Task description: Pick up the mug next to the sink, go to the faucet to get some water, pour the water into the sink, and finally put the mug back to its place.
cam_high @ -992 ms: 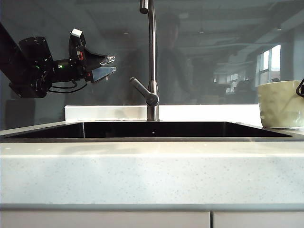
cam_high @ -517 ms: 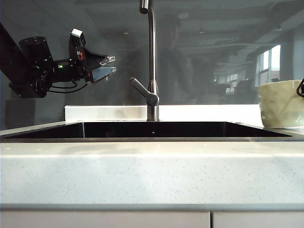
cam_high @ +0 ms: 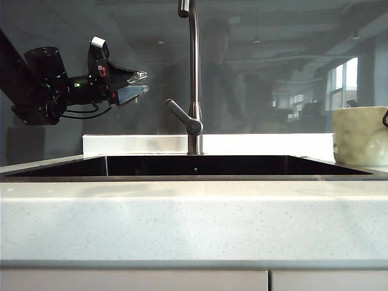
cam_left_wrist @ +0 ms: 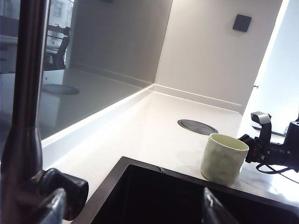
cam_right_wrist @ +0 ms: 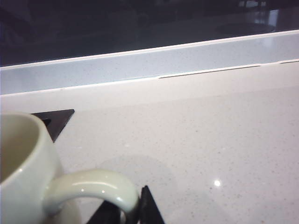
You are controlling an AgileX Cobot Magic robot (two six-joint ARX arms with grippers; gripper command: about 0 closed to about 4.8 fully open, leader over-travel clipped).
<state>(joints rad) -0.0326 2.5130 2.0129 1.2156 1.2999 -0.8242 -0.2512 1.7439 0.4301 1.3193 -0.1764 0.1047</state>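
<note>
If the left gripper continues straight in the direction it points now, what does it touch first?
Probably the faucet. In the exterior view the left gripper hangs open above the sink's left end, pointing at the tall steel tube. Depth is unclear, so it may pass beside it.

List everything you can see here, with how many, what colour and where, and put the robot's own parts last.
mug: one, pale cream-green, on the counter right of the sink
sink: one, glossy black basin, centre of the counter
faucet: one, brushed steel, behind the sink, lever angled left
counter: one, speckled white stone, around the sink
round cover: one, dark, on the counter beyond the mug
wall plate: one, dark square, on the far wall
left gripper: one, black, fingers open, raised left of the faucet
right gripper: one, dark fingers at the mug's handle, whether gripping is unclear
</note>
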